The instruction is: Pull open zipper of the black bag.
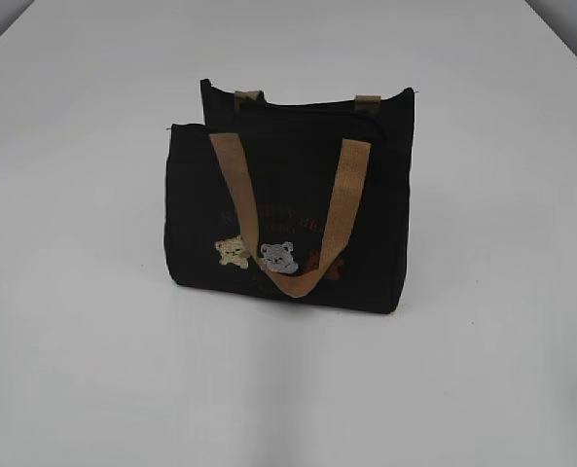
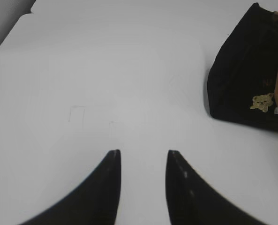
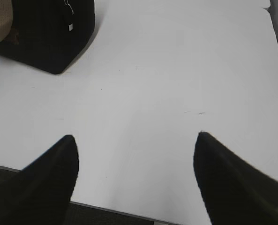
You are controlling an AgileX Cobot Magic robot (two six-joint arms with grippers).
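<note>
Fabric is the whole story here: the small rectangular black fabric bag (image 1: 288,224) stands upright near the middle of the white surface (image 1: 84,370), looking soft and light, likely to slide or fold if tugged without bracing. One of its two tan webbing handles (image 1: 244,209) droops over the front across three little bear patches (image 1: 259,255). The thin black zipper (image 1: 312,109) runs along the top edge; in the right wrist view its small silver pull tab (image 3: 69,26) hangs at the bag's corner, the sensible place to pinch while the other arm steadies the body. The left gripper (image 2: 143,157) hovers over bare surface with its jaws moderately apart, holding nothing. The right gripper (image 3: 136,140) is spread wide and empty, well apart from the bag.
</note>
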